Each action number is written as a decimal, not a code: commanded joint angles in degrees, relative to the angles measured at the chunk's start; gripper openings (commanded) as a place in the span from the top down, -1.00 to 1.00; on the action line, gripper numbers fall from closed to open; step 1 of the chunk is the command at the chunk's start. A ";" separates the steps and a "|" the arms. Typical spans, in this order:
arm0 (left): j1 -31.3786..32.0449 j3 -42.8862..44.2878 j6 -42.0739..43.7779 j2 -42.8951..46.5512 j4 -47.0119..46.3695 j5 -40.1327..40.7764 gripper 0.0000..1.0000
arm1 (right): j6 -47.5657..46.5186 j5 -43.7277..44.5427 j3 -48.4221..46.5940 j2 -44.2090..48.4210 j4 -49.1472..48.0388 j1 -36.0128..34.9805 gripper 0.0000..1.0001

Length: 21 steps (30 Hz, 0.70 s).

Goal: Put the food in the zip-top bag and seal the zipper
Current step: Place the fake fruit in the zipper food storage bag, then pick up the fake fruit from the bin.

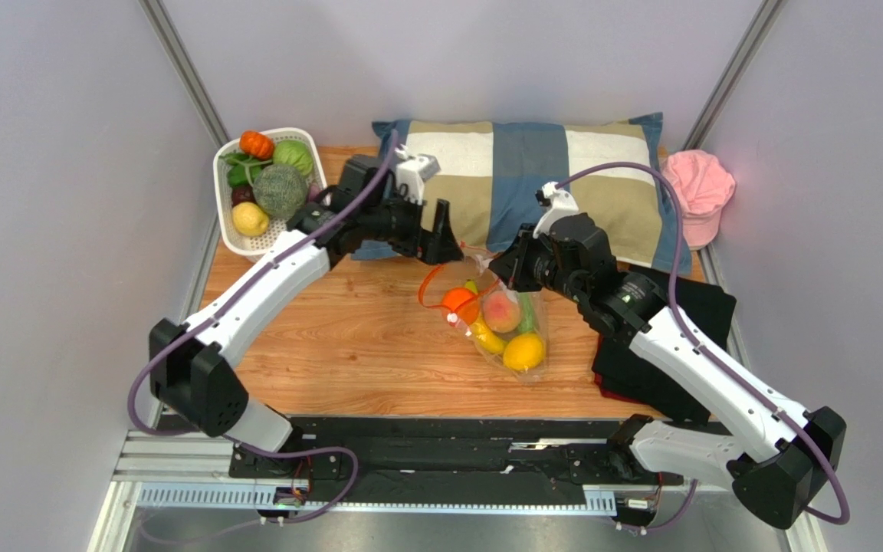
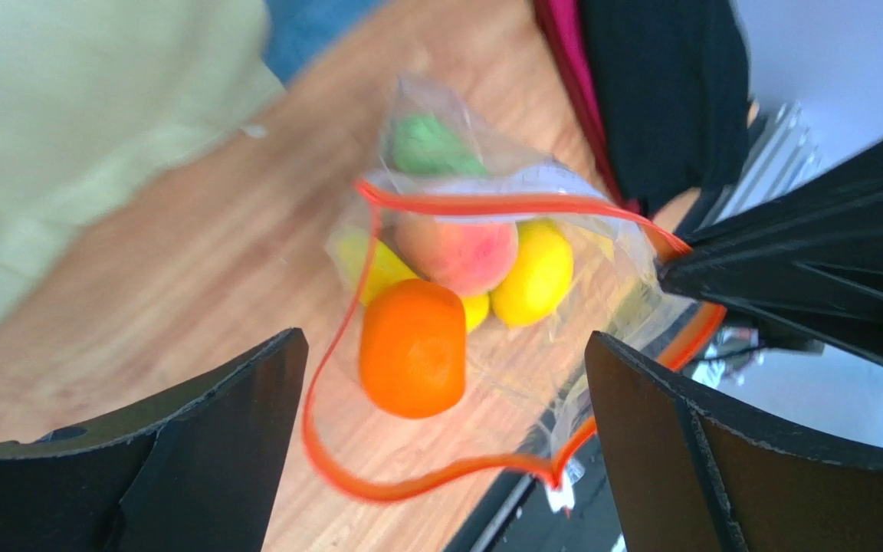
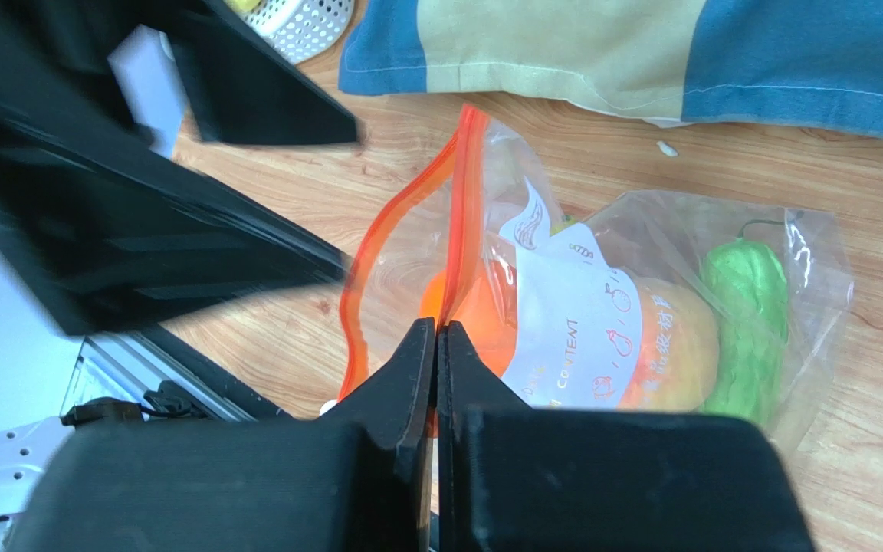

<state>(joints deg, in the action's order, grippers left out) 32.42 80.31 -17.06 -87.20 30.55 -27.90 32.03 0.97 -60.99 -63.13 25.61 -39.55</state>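
Note:
The clear zip-top bag [image 1: 512, 336] lies on the wooden table with its mouth open. Its orange-red zipper [image 2: 409, 481] forms a loose loop. Inside are a yellow lemon [image 2: 535, 273], a tan-pink peach [image 2: 458, 253], a banana [image 2: 369, 265] and a green fruit [image 2: 429, 144]. The orange-red tomato [image 2: 412, 345] sits just at the mouth. My left gripper [image 2: 446, 454] is open and empty, above the mouth; it also shows in the top view [image 1: 444, 238]. My right gripper [image 3: 436, 330] is shut on the zipper's far edge and holds it up; it also shows in the top view [image 1: 505, 268].
A white basket [image 1: 233, 236] with more vegetables stands at the back left. A striped pillow [image 1: 527, 173] lies along the back, a pink cap [image 1: 697, 190] at the back right. A black cloth [image 1: 633, 367] lies right of the bag.

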 commanded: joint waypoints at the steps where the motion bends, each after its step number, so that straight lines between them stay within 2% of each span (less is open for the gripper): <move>1: -7.62 2.74 1.85 9.67 -2.25 -2.60 -0.98 | 0.93 -0.18 -2.38 2.14 -1.18 1.49 1.00; 2: -12.69 2.31 2.12 10.20 -1.64 -2.25 -0.98 | 0.93 -0.18 -2.20 2.40 -1.08 2.36 1.00; 4: -18.42 1.78 3.08 10.82 0.21 0.55 -0.98 | 0.93 -2.01 -1.59 2.58 -1.08 3.33 1.00; 5: -23.93 1.34 3.87 10.73 0.74 2.05 -0.98 | 1.01 -2.20 -1.33 2.66 -1.08 4.04 1.00; 8: -32.06 0.64 4.31 9.68 0.31 4.87 -0.97 | 0.93 -2.82 -0.88 2.67 -1.08 4.92 1.00; 9: -37.64 0.90 4.75 8.20 -0.13 7.48 -0.95 | 0.84 -2.91 -0.80 2.67 -1.17 4.92 1.00; 11: -41.20 4.39 7.11 5.39 0.56 9.70 -0.89 | 0.49 -3.17 -0.45 2.58 -1.17 5.18 1.00; 12: -43.21 6.24 10.78 1.72 2.83 13.19 -0.87 | 0.31 -3.26 -0.36 2.58 -1.17 5.27 1.00; 14: -44.55 10.80 15.71 -2.08 4.08 15.15 -0.86 | 0.22 -3.43 -0.27 2.32 -1.26 5.62 1.00; 15: -44.81 11.96 20.87 -5.32 4.78 18.38 -0.86 | 0.14 -3.52 -0.18 2.40 -1.17 5.71 1.00; 18: -46.57 15.13 31.26 -11.04 6.62 15.44 -0.85 | 0.14 -3.78 0.08 2.14 -1.17 5.98 1.00; 19: -47.18 16.18 38.17 -12.54 7.76 14.55 -0.85 | 0.14 -3.87 0.08 2.05 -1.26 6.06 1.00; 21: -47.19 19.61 43.58 -16.76 10.57 15.59 -0.86 | 0.22 -3.96 0.35 2.14 -1.17 6.24 1.00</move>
<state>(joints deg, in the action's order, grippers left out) -14.06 94.13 7.77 -99.22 35.66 -13.17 32.14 -2.13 -60.80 -62.04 26.30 -33.82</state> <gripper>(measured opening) 0.927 0.009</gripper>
